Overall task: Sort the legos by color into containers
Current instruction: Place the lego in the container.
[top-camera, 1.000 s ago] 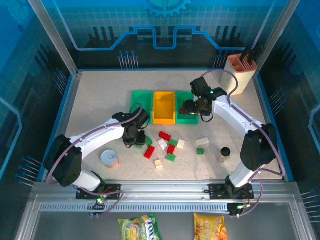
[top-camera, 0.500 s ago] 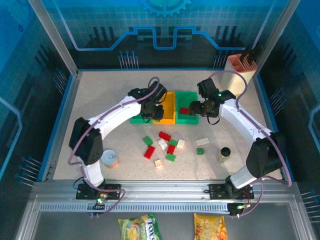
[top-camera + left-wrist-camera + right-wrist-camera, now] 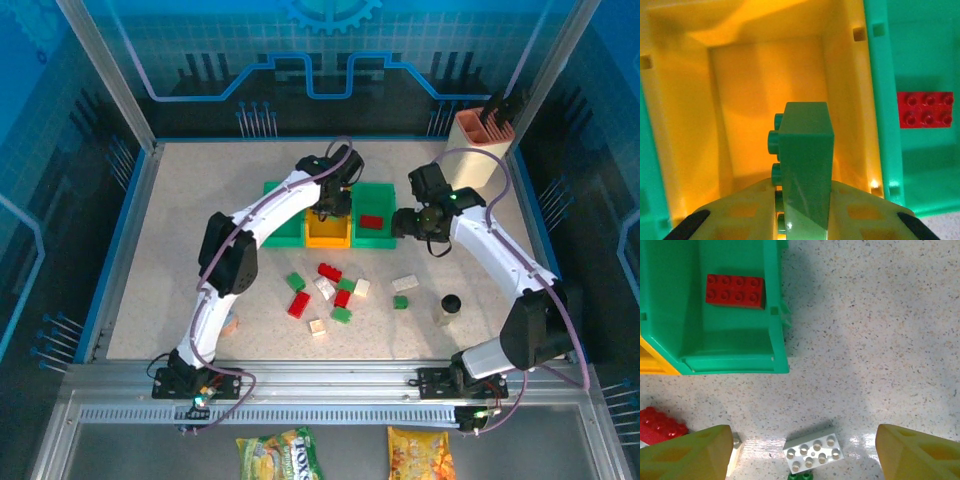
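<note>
1. Comparing with 1 second ago, the left gripper [image 3: 330, 205] has left the loose pile and crossed to the row of bins. It now hangs over the yellow bin [image 3: 327, 238], jaws clamped narrow on a green brick [image 3: 805, 165]. In the left wrist view the brick stands on end directly above the bin floor.
2. The right gripper [image 3: 405, 222] has drawn back from above the right green bin [image 3: 372, 240] to the table [image 3: 200, 200] just beside it. Its jaws stand wide and hold nothing.
3. Judgement: 1 red delivery is done. A green delivery is at the point of release, so yellow appears assigned to green bricks.
4. Containers:
   - Right green bin: 1 red brick [image 3: 371, 222] lying flat on the floor, studs up.
   - Yellow bin: no brick visible inside in the left wrist view.
   - Left green bin [image 3: 275, 195]: the visible part holds nothing; the left arm hides the rest.
5. The remaining legos [image 3: 325, 290], red, green and white, lie scattered on the table near the bins, unsorted. A white brick [image 3: 813, 452] sits below the right claw, a likely next pick.
</note>
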`<state>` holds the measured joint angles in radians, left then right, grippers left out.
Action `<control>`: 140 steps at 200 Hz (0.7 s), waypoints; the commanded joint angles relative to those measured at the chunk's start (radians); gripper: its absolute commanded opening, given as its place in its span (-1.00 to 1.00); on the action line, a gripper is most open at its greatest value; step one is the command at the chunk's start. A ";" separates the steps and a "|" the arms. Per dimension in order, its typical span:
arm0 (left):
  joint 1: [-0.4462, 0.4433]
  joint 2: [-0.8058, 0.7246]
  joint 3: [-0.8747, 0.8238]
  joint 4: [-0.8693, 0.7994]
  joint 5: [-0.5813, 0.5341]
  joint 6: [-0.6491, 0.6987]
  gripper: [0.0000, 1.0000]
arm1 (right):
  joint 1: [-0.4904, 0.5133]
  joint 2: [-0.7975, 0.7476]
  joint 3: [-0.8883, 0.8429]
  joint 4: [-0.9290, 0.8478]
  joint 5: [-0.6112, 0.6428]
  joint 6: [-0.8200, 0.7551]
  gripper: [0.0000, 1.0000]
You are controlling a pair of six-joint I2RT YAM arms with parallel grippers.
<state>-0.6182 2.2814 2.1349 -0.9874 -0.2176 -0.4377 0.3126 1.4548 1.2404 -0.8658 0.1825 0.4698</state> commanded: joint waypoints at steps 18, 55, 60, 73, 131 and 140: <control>0.013 0.090 0.090 -0.065 -0.026 0.007 -0.47 | -0.023 -0.023 -0.015 -0.027 0.008 -0.019 0.53; 0.020 0.125 0.101 -0.063 -0.025 -0.004 -0.45 | -0.024 -0.028 -0.030 -0.027 -0.011 -0.013 0.53; 0.019 0.127 0.101 -0.062 -0.023 -0.004 -0.44 | -0.025 -0.029 -0.031 -0.027 -0.013 -0.011 0.53; 0.021 0.125 0.102 -0.062 -0.019 -0.008 -0.41 | -0.023 -0.029 -0.036 -0.025 -0.019 -0.008 0.53; 0.021 0.082 0.095 -0.063 -0.006 -0.010 -0.24 | -0.022 -0.033 -0.024 -0.033 -0.029 -0.003 0.53; 0.019 0.073 0.093 -0.063 -0.005 -0.007 -0.23 | -0.020 -0.036 -0.022 -0.035 -0.029 -0.003 0.53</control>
<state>-0.6014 2.3985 2.1986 -1.0183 -0.2245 -0.4450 0.3000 1.4483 1.2098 -0.8749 0.1711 0.4660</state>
